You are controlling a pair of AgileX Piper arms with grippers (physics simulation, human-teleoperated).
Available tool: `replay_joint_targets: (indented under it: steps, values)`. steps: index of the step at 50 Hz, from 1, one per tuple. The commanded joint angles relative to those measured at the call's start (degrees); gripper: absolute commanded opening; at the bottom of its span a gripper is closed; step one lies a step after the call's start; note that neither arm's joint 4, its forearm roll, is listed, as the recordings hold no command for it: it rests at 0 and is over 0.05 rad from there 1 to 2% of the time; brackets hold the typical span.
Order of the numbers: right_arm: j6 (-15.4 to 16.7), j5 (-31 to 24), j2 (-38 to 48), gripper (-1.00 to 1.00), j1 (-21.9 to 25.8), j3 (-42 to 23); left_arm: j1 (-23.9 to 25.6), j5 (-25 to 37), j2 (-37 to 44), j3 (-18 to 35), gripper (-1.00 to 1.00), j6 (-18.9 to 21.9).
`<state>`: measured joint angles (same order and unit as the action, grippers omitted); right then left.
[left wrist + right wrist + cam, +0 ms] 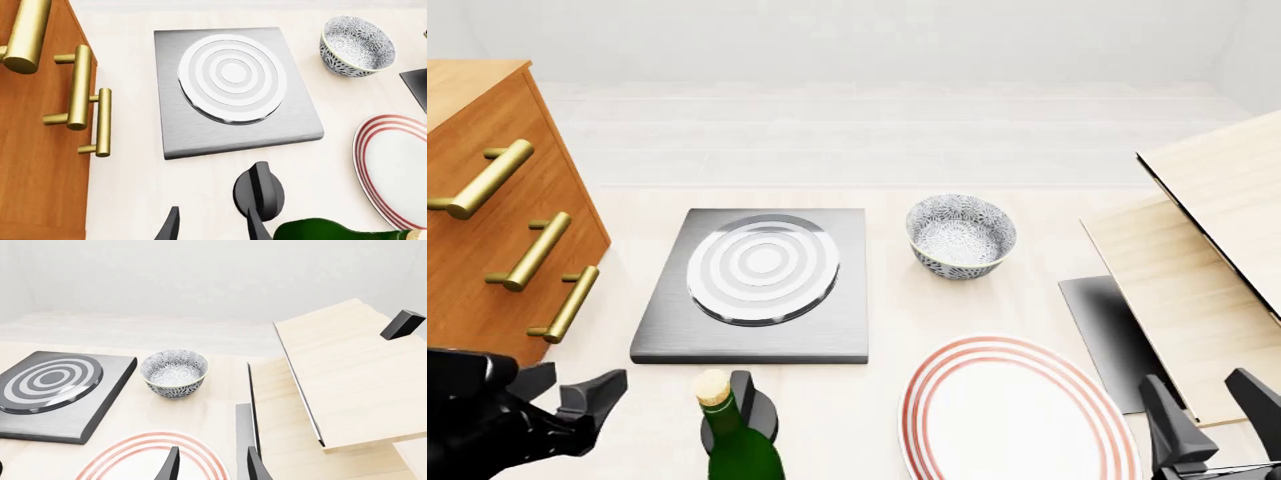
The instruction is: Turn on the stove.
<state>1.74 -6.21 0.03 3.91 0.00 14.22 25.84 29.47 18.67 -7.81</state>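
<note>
The stove [667, 330] is a square dark-grey slab with a round burner [763, 268] of silver-white rings, left of the table's middle. It also shows in the wrist views as stove [200, 130] and stove [100, 390]. Its black knob [747, 398] stands on the table just in front of the slab, partly behind a bottle. My left gripper [567, 392] is open and empty, low at the front left, left of the knob [259, 190] and apart from it. My right gripper [1212, 415] is open and empty at the front right, far from the stove.
A green bottle [737, 440] stands right by the knob. A red-rimmed plate [1014, 410], a patterned bowl [961, 235], a dark flat panel [1101, 335] and tilted wooden boards [1214, 230] fill the right side. A wooden drawer cabinet [481, 260] with gold handles borders the left.
</note>
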Motion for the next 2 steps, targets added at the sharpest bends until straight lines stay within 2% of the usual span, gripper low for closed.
replay_joint_targets:
  steps: [1, 2]
  values:
    - [0.24, -0.12, 0.0, 1.0, -0.46, 0.0, -1.92, 4.58, -9.65, -1.29, 1.0, 1.12]
    - [0.22, -0.12, 0.0, 1.0, -0.45, 0.0, -2.05, 4.86, -10.71, -1.76, 1.0, 1.13]
